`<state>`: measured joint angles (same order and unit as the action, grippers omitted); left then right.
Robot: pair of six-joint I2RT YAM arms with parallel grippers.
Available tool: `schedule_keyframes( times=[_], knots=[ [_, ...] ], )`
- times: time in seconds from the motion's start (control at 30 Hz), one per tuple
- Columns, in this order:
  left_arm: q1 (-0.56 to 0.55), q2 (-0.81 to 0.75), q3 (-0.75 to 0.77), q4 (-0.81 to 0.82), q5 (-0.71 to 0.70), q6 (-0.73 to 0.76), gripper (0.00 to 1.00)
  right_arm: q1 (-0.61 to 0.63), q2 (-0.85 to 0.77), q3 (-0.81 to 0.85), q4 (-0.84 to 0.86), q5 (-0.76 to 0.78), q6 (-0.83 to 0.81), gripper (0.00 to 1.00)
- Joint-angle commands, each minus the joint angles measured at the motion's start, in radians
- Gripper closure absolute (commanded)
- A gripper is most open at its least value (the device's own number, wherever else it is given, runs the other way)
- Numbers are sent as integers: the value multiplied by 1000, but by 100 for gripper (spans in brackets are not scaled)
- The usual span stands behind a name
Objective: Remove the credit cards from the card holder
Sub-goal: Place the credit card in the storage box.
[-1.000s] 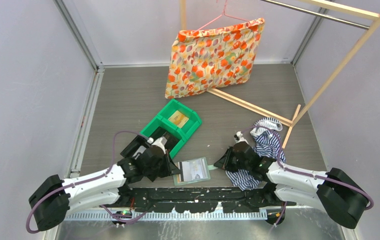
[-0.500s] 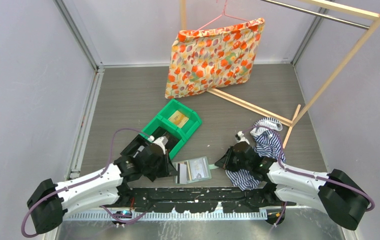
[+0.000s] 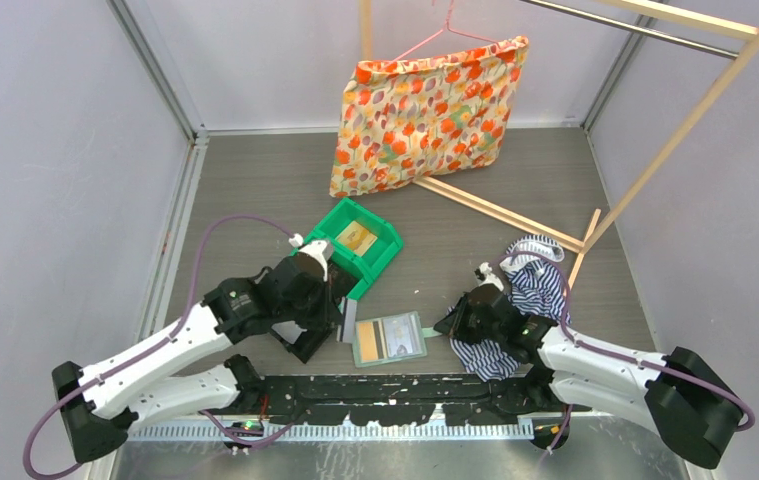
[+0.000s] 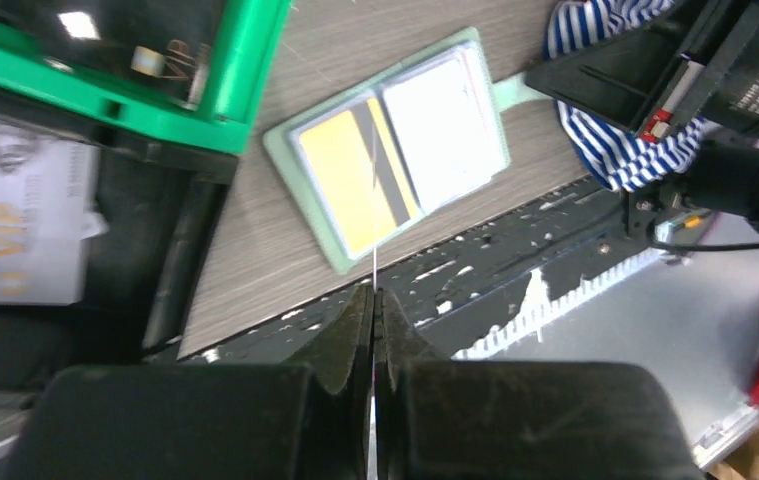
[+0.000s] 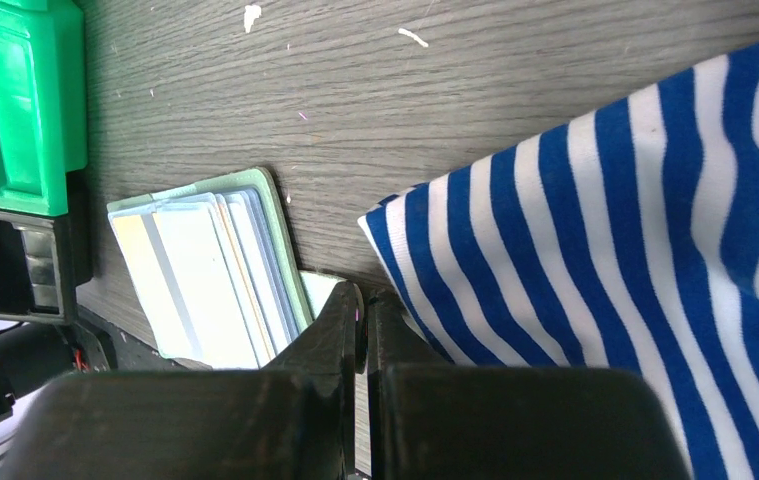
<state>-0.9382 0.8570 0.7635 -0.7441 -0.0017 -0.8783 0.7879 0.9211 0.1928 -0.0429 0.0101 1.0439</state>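
The sage-green card holder [image 3: 391, 338] lies open on the table, with a tan-gold credit card [image 4: 347, 180] and a greyish-white one [image 4: 445, 112] in its slots. My left gripper [image 3: 341, 318] is shut on a thin greyish-white card [image 3: 349, 325], held edge-on a little above the table just left of the holder; in the left wrist view the card shows as a thin line [image 4: 374, 268] between the closed fingers. My right gripper [image 3: 452, 324] is shut on the holder's snap tab [image 5: 323, 288] at its right edge, low on the table.
A bright green bin [image 3: 380, 262] holding a yellow card stands behind the holder. A black tray [image 4: 170, 250] beside it holds a grey card [image 4: 15, 220]. Blue-striped cloth [image 3: 530, 285] lies by my right arm. A floral bag [image 3: 425, 105] hangs on a wooden rack [image 3: 500, 212] at the back.
My left gripper has risen and drawn back to the left with a greyish-white card, away from the open holder. My right gripper has stayed shut on the tab.
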Motion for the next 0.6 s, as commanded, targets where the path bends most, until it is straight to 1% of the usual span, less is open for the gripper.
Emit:
schedule_keyframes(
  times=[0.0,0.07,0.17,0.23,0.3,0.37,0.4,0.57],
  knots=[
    [1,42,215,-330,-217,162,99,-4,-8,31,-58,56,-23,99],
    [1,72,320,-474,-325,208,99,-6,-7,30,-58,55,-23,99],
    [1,122,469,-702,-528,229,99,-5,-9,29,-59,58,-21,99],
    [1,138,515,-779,-610,261,99,-5,-9,35,-69,61,-22,99],
    [0,142,495,-772,-638,283,99,-4,-10,39,-76,65,-22,99],
    [1,136,463,-707,-583,332,99,-5,-12,40,-80,65,-22,99],
    [1,155,468,-714,-575,331,99,-5,-11,40,-80,66,-22,99],
    [1,263,470,-777,-655,262,99,-5,26,48,-62,52,-27,99]
  ],
)
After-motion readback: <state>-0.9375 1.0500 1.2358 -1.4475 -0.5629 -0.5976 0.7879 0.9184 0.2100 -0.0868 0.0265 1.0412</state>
